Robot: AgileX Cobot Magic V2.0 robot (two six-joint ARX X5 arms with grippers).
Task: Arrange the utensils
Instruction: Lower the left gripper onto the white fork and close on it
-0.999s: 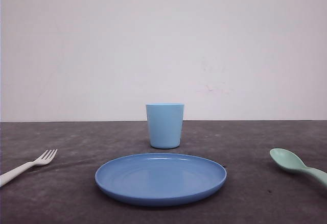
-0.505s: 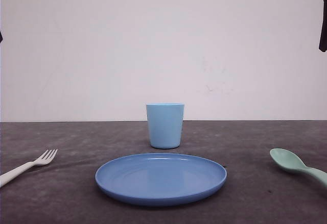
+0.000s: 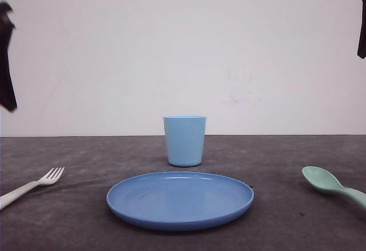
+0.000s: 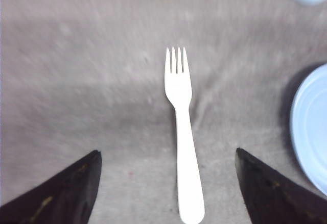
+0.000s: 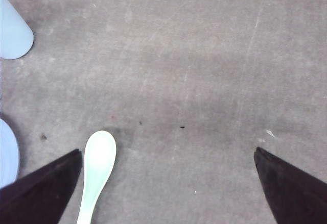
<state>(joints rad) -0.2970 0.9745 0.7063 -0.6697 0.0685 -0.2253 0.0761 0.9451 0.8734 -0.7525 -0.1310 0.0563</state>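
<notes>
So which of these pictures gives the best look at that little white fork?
The left wrist view: the fork lies whole between the open fingers, all four tines and nearly its whole handle seen from above. The front view shows it small and low at the table's left edge, handle cut off.

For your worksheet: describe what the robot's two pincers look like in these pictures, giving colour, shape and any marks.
Both are dark, almost black. The left pincer has two wedge-shaped fingers tapering to points, with faint yellowish scuffs. The right pincer has similar dark, pointed fingers with a brownish tinge. No cables or labels are visible.
</notes>
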